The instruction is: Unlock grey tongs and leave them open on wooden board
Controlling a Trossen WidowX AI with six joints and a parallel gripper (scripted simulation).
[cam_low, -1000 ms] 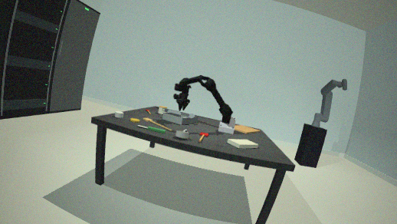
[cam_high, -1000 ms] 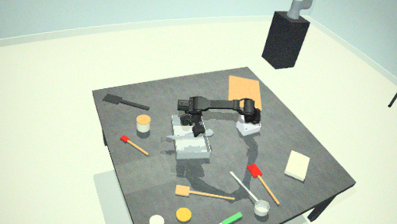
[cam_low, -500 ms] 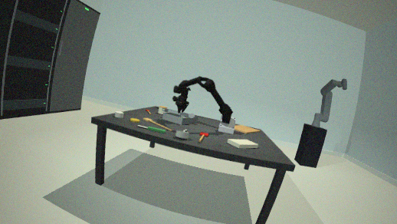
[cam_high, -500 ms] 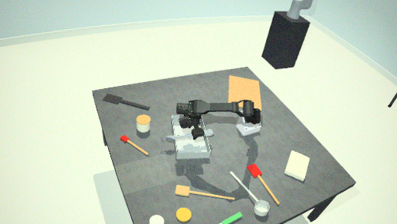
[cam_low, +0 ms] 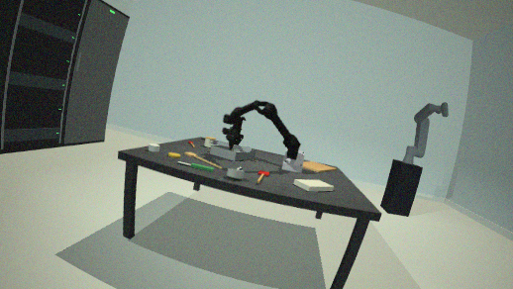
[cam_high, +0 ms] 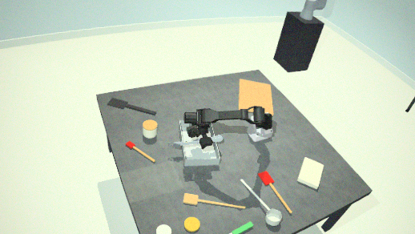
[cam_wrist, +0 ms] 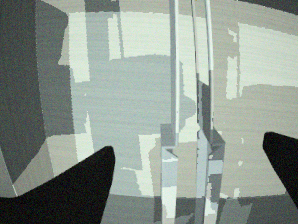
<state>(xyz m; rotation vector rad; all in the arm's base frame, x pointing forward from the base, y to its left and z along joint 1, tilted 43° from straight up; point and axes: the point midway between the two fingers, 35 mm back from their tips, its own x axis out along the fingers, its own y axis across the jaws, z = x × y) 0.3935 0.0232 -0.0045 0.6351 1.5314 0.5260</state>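
The grey tongs (cam_high: 219,139) (cam_wrist: 174,75) lie across the roasting tin (cam_high: 202,162) (cam_low: 223,154), their ends reaching past its two long walls. Their two arms lie close together and run up and down the wrist view. My gripper (cam_high: 205,142) (cam_low: 231,145) (cam_wrist: 190,147) is open and empty and points down over the tin. In the wrist view one finger is on each side of the tongs, with a gap to both; how high the fingertips stand above them is hard to tell. The wooden board (cam_high: 255,96) (cam_low: 319,166) lies flat near the arm's base, with nothing on it.
A jar with an orange lid (cam_high: 150,129) and a small red spatula (cam_high: 140,152) lie to the left of the tin. A black spatula (cam_high: 118,103) is at the far left. A wooden spatula (cam_high: 191,199), a ladle (cam_high: 273,217), a red spatula (cam_high: 266,178) and a cream block (cam_high: 311,172) are nearer the front.
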